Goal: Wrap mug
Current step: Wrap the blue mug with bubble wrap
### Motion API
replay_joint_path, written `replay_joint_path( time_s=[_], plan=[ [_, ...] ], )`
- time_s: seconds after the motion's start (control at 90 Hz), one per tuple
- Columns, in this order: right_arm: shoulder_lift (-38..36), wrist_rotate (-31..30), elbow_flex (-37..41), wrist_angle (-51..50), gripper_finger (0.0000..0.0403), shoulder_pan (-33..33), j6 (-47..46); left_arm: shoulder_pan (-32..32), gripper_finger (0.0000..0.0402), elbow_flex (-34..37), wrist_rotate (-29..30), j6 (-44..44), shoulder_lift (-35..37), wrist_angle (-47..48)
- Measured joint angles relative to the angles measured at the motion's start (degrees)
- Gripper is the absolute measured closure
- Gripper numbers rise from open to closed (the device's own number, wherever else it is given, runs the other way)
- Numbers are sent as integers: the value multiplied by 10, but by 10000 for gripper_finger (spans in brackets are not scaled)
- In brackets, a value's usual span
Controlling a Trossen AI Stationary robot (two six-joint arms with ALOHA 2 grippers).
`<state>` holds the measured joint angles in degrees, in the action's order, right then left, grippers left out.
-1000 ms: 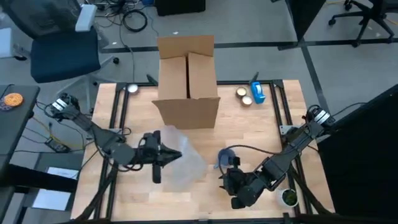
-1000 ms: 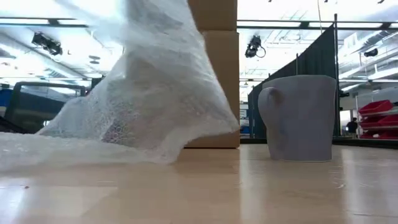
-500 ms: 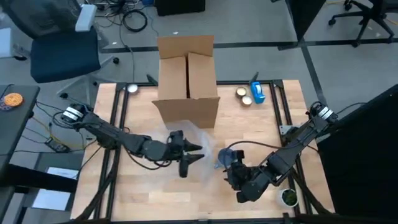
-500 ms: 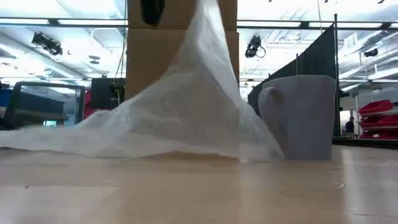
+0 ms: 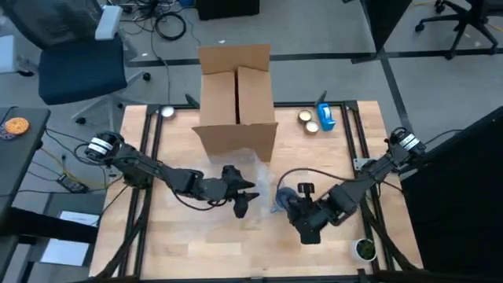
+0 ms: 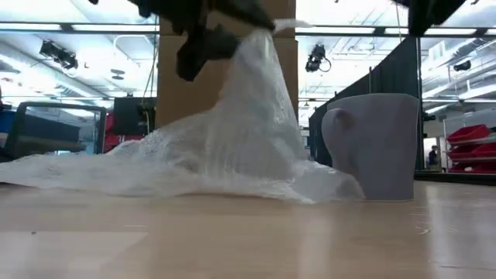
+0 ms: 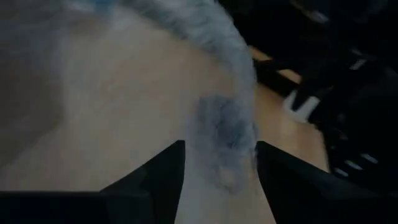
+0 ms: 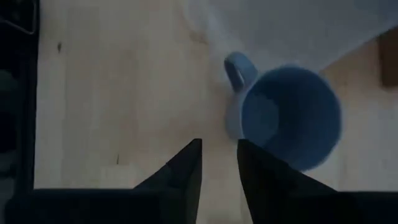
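Observation:
A blue-grey mug [image 5: 283, 201] stands upright on the wooden table, its handle [image 8: 236, 67] turned toward the bubble wrap. The clear bubble wrap [image 6: 232, 147] rises like a tent left of the mug [image 6: 376, 147], and its lower edge [image 6: 333, 190] reaches the mug's foot. My left gripper [image 5: 245, 196] is shut on the wrap's raised part. My right gripper [image 8: 219, 146] hovers above the table beside the mug [image 8: 289, 118], pointing down, open, with nothing between its fingers. My left gripper pinches a bunched-up part of the bubble wrap [image 7: 225, 134] between its two fingers, coming at it from the table's left, slanting down. The wrap hangs below the hold [image 6: 260, 35], and its spread lower edges lie on the table.
An open cardboard box [image 5: 236, 102] stands at the far middle of the table. Tape rolls [image 5: 308, 120] and a blue item [image 5: 324, 118] lie at the far right. A small green object [image 5: 364, 249] sits near the right front corner.
My left gripper has gone toward the table's right edge with the bubble wrap. The sheet has been dragged along the table toward the mug, so that its edge now reaches the mug's foot. My right gripper has moved a little toward the far edge, nearer the mug.

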<state>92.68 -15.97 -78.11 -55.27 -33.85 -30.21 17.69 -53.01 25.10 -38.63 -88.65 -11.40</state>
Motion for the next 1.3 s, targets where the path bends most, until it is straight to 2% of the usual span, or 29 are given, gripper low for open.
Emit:
replay_joint_path(
  time_s=[0.189, 0.322, 0.522, 0.656, 0.9, 1.133, 1.3],
  plan=[
    [0, 58, 22, 30, 290, 29, 23, -14, 222, 0, 7, -6, -14, -4],
    [1, 67, 37, 70, 263, 40, 60, -28, 217, 0, 8, -11, -55, -36],
    [1, 67, 56, 78, 234, 56, 63, -40, 204, 0, -22, -59, -134, -112],
    [1, 84, 64, 84, 227, 60, 63, -30, 204, 0, -53, -54, -150, -131],
    [1, 95, 95, 109, 231, 62, 63, 13, 203, 0, -126, -31, -125, -133],
    [1, 93, 136, 150, 246, 74, 57, 38, 203, -1, -131, 2, -84, -134],
    [1, 92, 139, 162, 287, 81, 57, 37, 203, -1, -130, 9, -82, -146]
  ],
)
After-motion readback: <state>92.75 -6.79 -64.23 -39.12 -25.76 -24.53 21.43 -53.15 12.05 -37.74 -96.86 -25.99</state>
